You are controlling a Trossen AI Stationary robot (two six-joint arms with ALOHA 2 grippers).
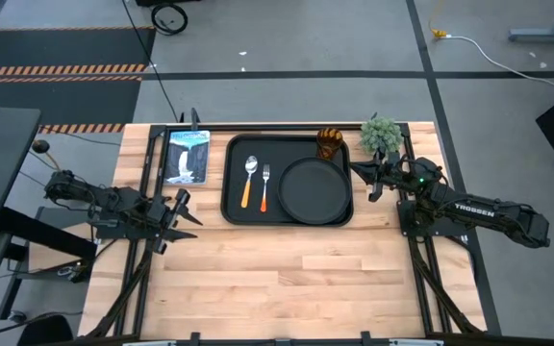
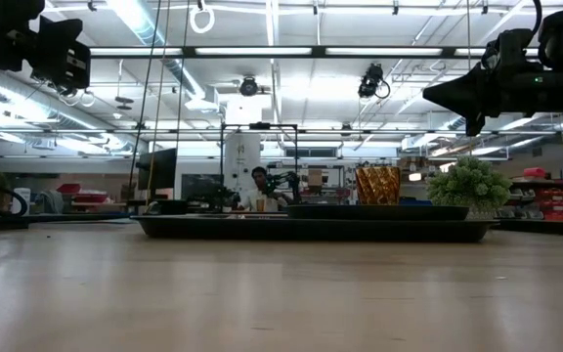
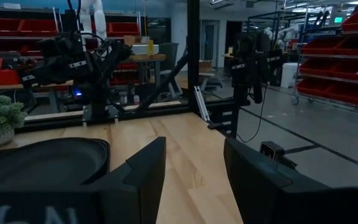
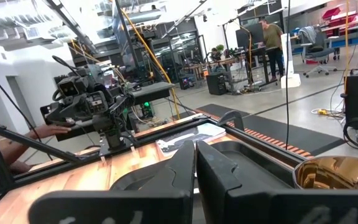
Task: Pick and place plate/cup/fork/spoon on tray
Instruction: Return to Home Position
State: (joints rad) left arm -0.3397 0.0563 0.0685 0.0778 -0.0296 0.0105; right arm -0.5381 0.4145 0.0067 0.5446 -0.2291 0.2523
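The black tray lies at the middle of the table's far half. On it lie the spoon, the fork beside it, the round black plate and the amber cup in the far right corner. The cup also shows in the low view and the right wrist view. My left gripper hovers open and empty left of the tray, clear of the table. My right gripper hovers shut and empty just off the tray's right edge, beside the plate.
A small green potted plant stands at the far right, close to my right gripper. A picture book lies left of the tray. The near half of the table is bare wood. A person sits in the room behind.
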